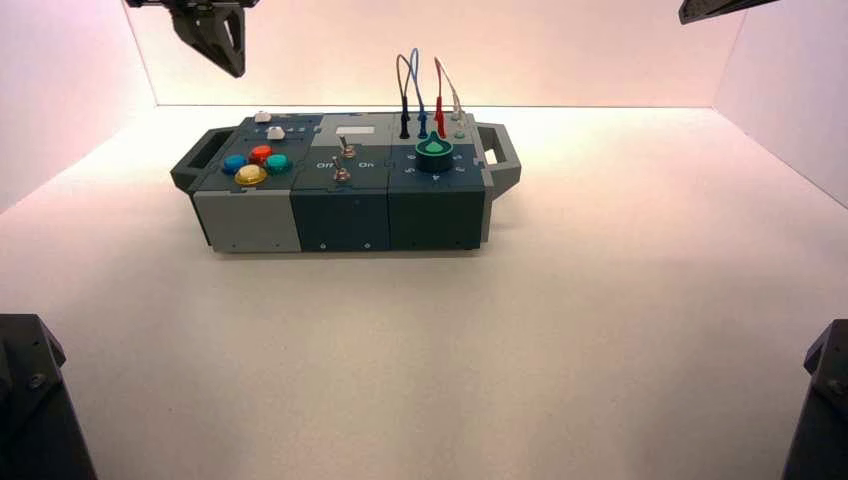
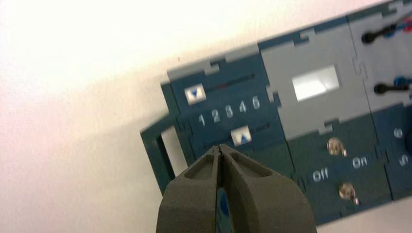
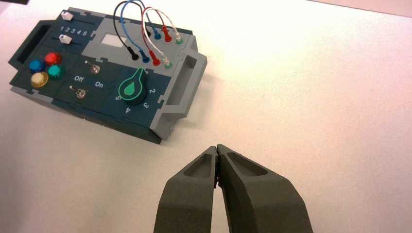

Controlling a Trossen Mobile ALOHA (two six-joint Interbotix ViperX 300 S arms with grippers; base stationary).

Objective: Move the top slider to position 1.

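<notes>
The top slider (image 1: 263,117) is a tiny white knob on the rear track of the box's dark-blue left panel. In the left wrist view the top slider (image 2: 195,94) sits at the track's end, level with the printed "1". It also shows in the right wrist view (image 3: 67,15). My left gripper (image 1: 236,66) hangs shut and empty above and behind the box's left end. In its own view my left gripper (image 2: 221,148) points near the front slider (image 2: 241,136). My right gripper (image 3: 216,148) is shut and empty, parked high to the right of the box.
The box (image 1: 243,218) stands mid-table with a handle at each end. It bears round coloured buttons (image 1: 257,164), two metal toggles (image 1: 341,160), a green knob (image 1: 433,153) and looped wires (image 1: 425,90). Dark arm bases (image 1: 30,400) flank the front corners.
</notes>
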